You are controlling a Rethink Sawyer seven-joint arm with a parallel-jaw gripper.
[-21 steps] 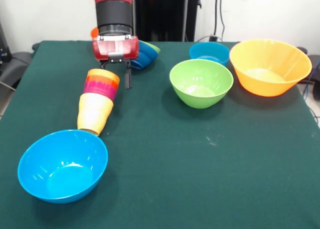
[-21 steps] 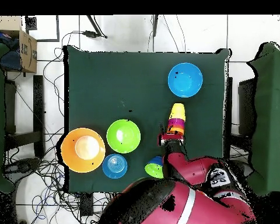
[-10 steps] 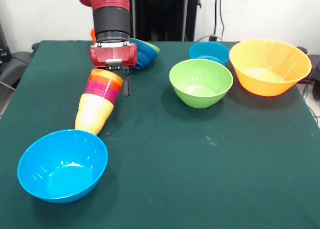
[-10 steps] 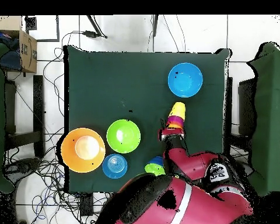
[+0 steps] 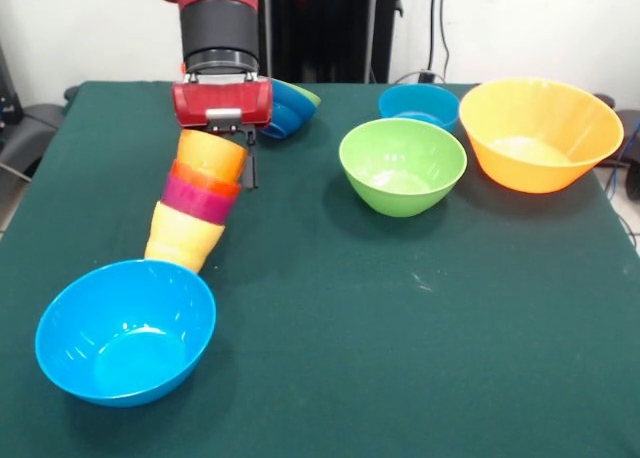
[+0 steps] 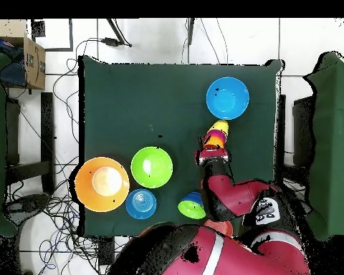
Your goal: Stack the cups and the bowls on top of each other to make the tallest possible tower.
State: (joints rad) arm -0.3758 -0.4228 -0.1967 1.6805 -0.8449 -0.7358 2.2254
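Observation:
Several cups are nested into one leaning stack [image 5: 195, 203] [image 6: 218, 132]: a yellow cup lowest, then purple, red-orange and an orange-yellow cup on top. The yellow end rests on the table by the rim of a light blue bowl [image 5: 125, 328] [image 6: 227, 98]. My gripper [image 5: 228, 158] [image 6: 212, 152] is at the stack's upper end, shut on the top cup's rim. One finger [image 5: 252, 166] shows beside the cup; the other is hidden behind it. A green bowl [image 5: 402, 165] [image 6: 152, 167], a large orange-yellow bowl [image 5: 540, 133] [image 6: 102, 184] and a small blue bowl [image 5: 418, 105] [image 6: 140, 203] stand upright and apart.
Behind my gripper, a tipped nest of bowls [image 5: 290, 108] [image 6: 192, 208], dark blue with a green rim, lies near the table's far edge. Chairs stand at both sides of the table, and cables lie on the floor around it.
The cup stack's upper end has risen with my gripper, so the stack leans more steeply than before. The bowls have not moved.

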